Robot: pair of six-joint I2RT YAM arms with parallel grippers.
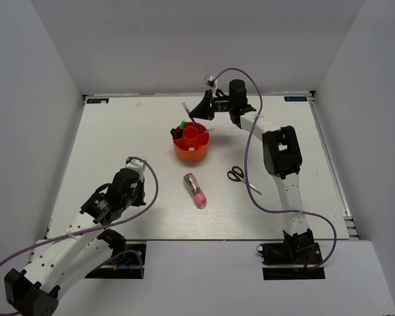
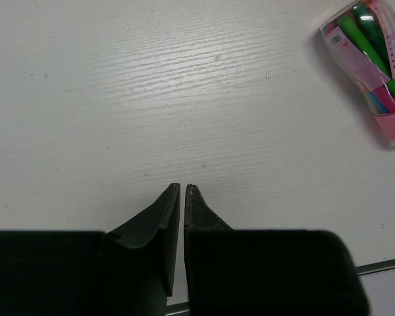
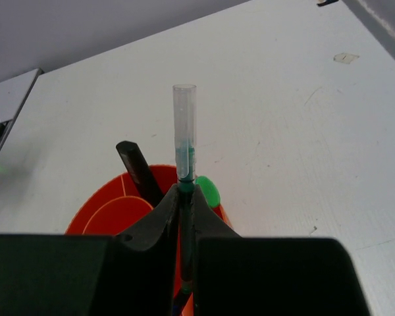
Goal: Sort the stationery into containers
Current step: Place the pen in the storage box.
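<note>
A: Near first: the left gripper [image 2: 182, 187]?
B: Near left. Jaws together, nothing in them, hanging over bare white table [image 2: 151, 99]. Idle.
A: Loose items?
B: A clear, pink-ended plastic pack of coloured pens lies flat mid-table, on the near side of the organiser. The black-handled metal scissors [image 1: 242, 176] lie flat to its right, well apart. Neither is sorted yet.
A: Container?
B: One round orange-red plastic desk organiser [image 1: 191, 143], centre, beyond both. Its ring compartments hold a black-capped stick [image 3: 138, 168], likely the highlighter, and a green marker [image 3: 209, 191]. A small white item [image 1: 191, 149] sits in a near compartment. The central cup [image 1: 191, 133] looks empty, can't be sure.
A: And the right gripper [image 3: 185, 187]?
B: Farthest, over the organiser's far rim. It's clamped on the thin clear plastic pen [image 3: 184, 125], whose top end sticks up past the fingers.
A: Step?
B: Dropping that pen in, I'd say. Get the lower tip inside one compartment's walls, clear of the black cap and marker. Keep it steep, then let go low so it doesn't bounce out.
</note>
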